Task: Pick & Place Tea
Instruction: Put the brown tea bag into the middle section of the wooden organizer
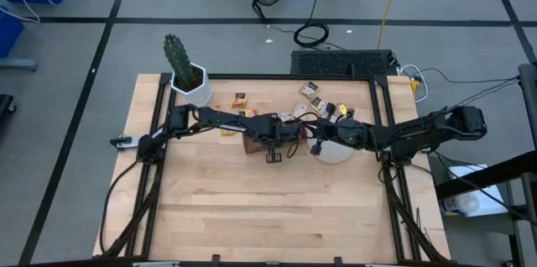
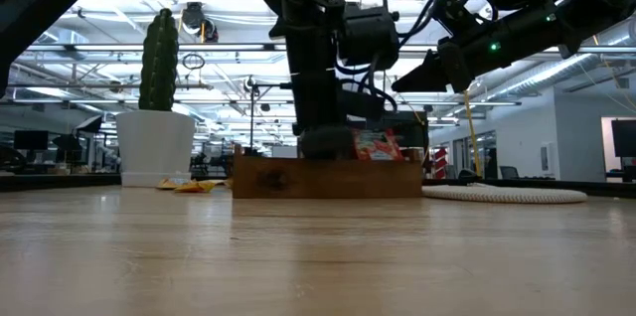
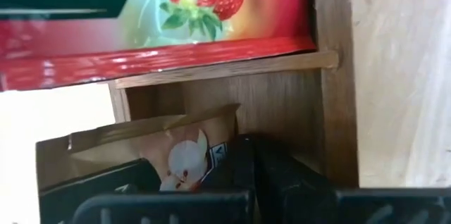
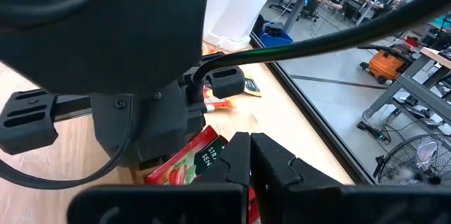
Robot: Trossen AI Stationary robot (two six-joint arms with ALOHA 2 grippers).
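A brown wooden tray (image 1: 252, 144) sits mid-table. A red strawberry tea sachet (image 3: 176, 13) lies in one compartment and also shows in the low view (image 2: 376, 144). My left gripper (image 3: 248, 146) reaches down into the neighbouring compartment, shut on a tan tea sachet (image 3: 155, 146). More tea sachets (image 1: 312, 92) lie loose on the table toward its far edge. My right gripper (image 2: 402, 82) hangs shut and empty in the air above the left edge of a round whitish disc (image 1: 340, 154), to the right of the tray. My left gripper pinches the tan sachet at one side edge (image 3: 227, 146) between its two fingers. The fingers come from above, pointing steeply down into the tray compartment. The sachet stands tilted against the fingers inside the compartment; the gripper hides its lower end.
A cactus in a white pot (image 1: 191, 82) stands at the far left corner. Black frame rails (image 1: 382, 124) run along both table sides. The near half of the wooden table (image 1: 268, 217) is bare wood.
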